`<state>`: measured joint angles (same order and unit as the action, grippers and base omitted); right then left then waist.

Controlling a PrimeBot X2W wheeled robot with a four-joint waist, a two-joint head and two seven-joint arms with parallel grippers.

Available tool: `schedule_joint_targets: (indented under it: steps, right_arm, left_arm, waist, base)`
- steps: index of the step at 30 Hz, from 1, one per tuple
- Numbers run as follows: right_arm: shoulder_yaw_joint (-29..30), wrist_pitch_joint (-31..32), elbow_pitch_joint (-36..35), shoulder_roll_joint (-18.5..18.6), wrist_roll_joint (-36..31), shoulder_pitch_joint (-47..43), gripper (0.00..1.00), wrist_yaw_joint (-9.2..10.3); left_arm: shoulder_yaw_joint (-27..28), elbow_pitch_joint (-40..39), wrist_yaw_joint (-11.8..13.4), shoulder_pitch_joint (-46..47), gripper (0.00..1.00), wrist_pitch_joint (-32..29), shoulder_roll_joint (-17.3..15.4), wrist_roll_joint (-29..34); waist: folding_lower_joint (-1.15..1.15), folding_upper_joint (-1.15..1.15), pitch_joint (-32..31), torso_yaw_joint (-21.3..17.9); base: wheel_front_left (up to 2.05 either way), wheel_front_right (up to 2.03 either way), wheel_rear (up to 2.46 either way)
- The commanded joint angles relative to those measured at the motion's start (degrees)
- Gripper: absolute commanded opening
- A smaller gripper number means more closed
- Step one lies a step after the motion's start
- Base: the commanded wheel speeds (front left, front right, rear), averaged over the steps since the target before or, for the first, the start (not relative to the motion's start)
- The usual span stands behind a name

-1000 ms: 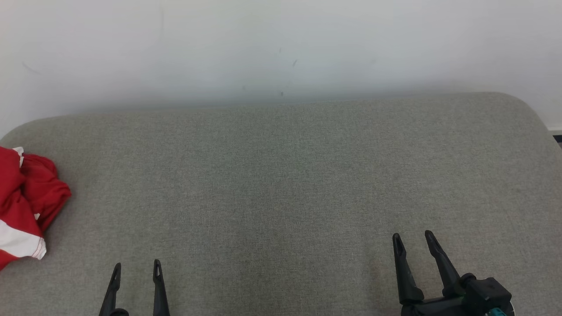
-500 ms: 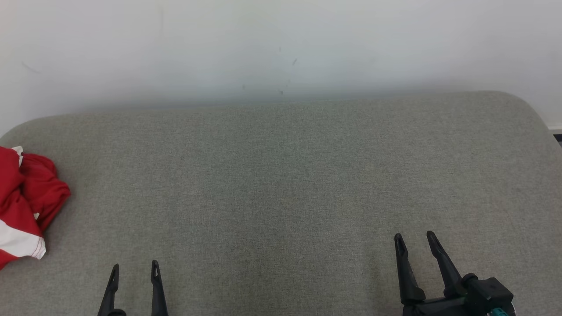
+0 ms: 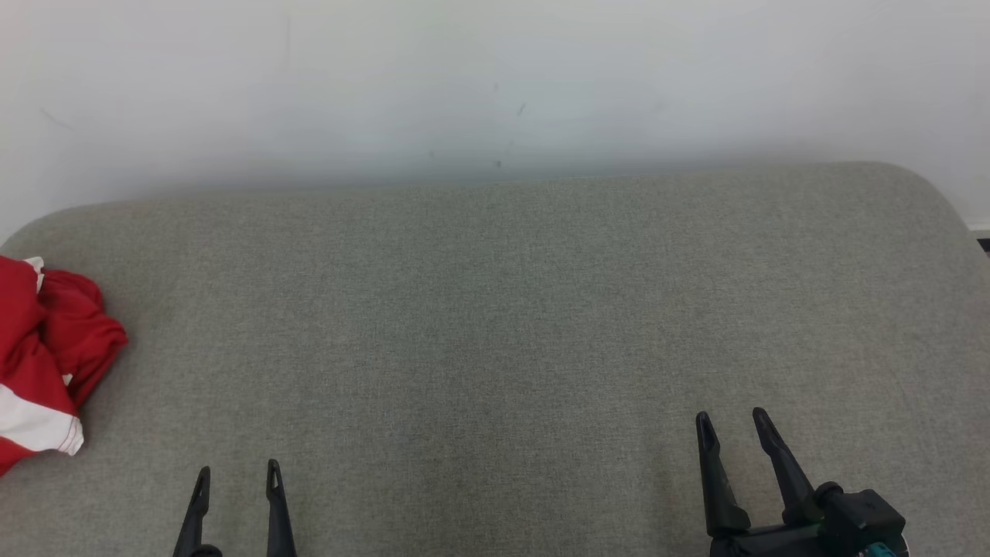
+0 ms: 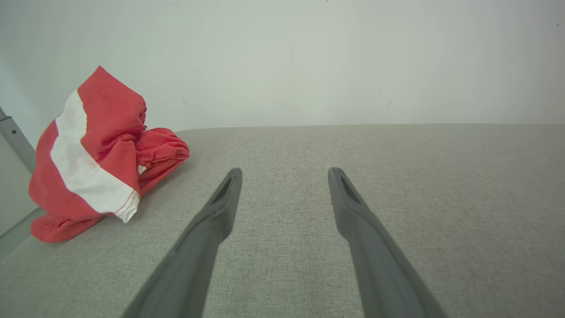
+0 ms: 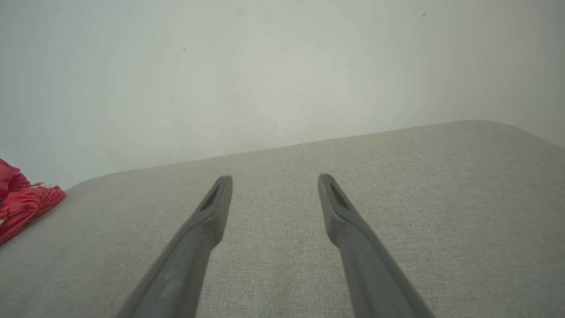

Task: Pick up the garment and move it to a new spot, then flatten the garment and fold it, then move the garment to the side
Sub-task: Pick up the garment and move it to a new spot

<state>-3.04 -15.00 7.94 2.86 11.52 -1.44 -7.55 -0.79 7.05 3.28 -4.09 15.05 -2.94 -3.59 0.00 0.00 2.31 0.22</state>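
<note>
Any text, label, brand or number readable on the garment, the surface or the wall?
None readable. The red and white garment shows no print or tag on its visible folds; the grey surface is plain; the wall bears only faint dark specks, no writing.

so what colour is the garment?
Red with a white band; the garment shows best in the left wrist view.

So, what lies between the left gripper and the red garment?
Only the bare grey padded surface lies between the left gripper and the crumpled red garment; the left wrist view shows it.
</note>
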Motion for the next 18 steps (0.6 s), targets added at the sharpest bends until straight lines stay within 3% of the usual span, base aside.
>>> schedule_joint_targets:
  steps: [1,9,18]
  right_arm:
    - [0.0,-0.3,-0.1,0.0,0.3,-0.4,1.0,0.12]
    - [0.0,-0.3,-0.1,0.0,0.4,-0.6,1.0,0.12]
    - [0.0,-0.2,0.0,0.0,0.9,-1.0,1.0,0.12]
  left_arm:
    - [0.1,0.2,0.1,-0.2,1.0,0.2,0.1,-0.4]
    - [0.2,0.4,-0.1,0.2,1.0,0.2,0.1,-0.5]
    - [0.1,0.7,-0.4,0.2,1.0,0.2,0.1,-0.3]
  waist:
    - [0.0,0.0,0.0,0.0]
    - [0.0,0.0,-0.1,1.1]
    - [0.0,0.0,0.4,6.1]
  base:
    - [0.0,0.0,0.0]
    - [0.0,0.0,0.0]
    - [0.0,0.0,0.0]
